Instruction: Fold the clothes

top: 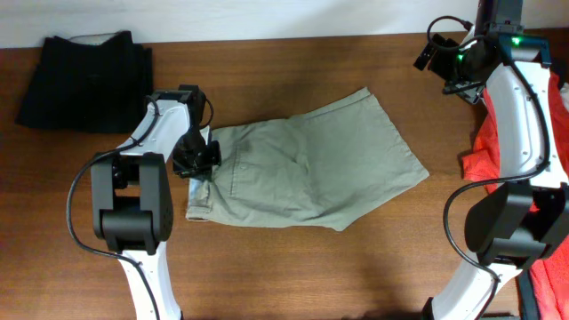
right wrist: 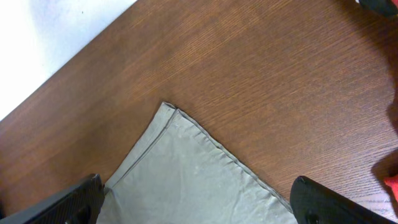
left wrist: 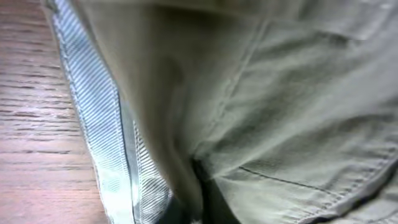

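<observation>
From overhead, the shorts (top: 302, 169) are seen spread flat on the tabletop (top: 356, 267), waistband (top: 200, 191) at one end and leg hems at the other. They appear to be laid with one leg over the other, so a first lengthwise fold may be judged done, though this cannot be confirmed. No crosswise fold has been made. A black garment (top: 84, 80) lies well apart from the shorts, beyond the waistband end, and looks to be folded already. A red shirt (top: 484, 142) is bunched up, unfolded, beyond the hem end. The left hand (top: 197, 156) is set down on the waistband.

In the left wrist view, khaki cloth and a striped lining (left wrist: 93, 124) fill the frame; the fingers themselves are hidden. The left hand is taken to be clamped on the waistband, with cloth gathered tightly at the lower edge.

In the right wrist view, the right hand (right wrist: 199, 202) is held above one hem corner (right wrist: 168, 107) of the shorts, its fingers wide apart and nothing gripped.

The task is judged to be at an early-to-middle stage: the shorts have to be folded over and the red shirt dealt with.
</observation>
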Controlling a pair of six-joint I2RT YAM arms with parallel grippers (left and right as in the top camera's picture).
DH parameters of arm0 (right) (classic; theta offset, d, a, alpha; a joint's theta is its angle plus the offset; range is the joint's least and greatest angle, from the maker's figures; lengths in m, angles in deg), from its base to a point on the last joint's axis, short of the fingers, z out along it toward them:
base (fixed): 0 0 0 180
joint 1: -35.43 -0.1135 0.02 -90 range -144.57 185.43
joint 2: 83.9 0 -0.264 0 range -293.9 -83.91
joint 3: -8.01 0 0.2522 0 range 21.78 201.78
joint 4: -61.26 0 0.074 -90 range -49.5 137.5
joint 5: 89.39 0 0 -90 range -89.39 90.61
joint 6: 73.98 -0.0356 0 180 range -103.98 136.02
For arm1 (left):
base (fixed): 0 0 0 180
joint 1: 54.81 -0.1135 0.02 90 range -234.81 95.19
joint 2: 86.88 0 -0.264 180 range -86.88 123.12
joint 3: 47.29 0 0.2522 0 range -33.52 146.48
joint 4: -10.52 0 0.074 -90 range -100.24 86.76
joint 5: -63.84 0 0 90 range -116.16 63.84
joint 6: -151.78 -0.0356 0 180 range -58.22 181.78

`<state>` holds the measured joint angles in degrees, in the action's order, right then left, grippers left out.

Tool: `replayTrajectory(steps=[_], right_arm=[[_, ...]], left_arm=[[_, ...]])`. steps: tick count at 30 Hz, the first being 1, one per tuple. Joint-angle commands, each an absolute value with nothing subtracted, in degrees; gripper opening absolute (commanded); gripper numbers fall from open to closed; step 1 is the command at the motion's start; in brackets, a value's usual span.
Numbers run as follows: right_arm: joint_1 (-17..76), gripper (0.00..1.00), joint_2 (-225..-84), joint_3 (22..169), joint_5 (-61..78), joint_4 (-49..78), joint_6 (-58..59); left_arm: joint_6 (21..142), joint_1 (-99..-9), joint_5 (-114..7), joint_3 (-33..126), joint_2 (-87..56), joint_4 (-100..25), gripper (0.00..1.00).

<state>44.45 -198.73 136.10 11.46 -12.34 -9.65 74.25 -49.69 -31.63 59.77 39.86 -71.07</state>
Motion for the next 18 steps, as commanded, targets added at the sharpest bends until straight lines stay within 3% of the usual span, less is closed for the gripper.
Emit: replayTrajectory(steps=[1,11,18], right_arm=[[44.5,0.99,-198.9,137.1,11.4,-12.3,-9.5],[44.5,0.99,-198.9,137.1,11.4,-12.3,-9.5],[44.5,0.99,-198.9,137.1,11.4,-12.3,-9.5]], left_arm=[[74.6,-52.8,-24.3,58.4,40.8,-70.6,0.01],[74.6,-68.3,-23.7,71.1,40.8,-80.8,0.0],[74.6,-66.2,-23.2,87.8,40.5,-93.3,0.01]])
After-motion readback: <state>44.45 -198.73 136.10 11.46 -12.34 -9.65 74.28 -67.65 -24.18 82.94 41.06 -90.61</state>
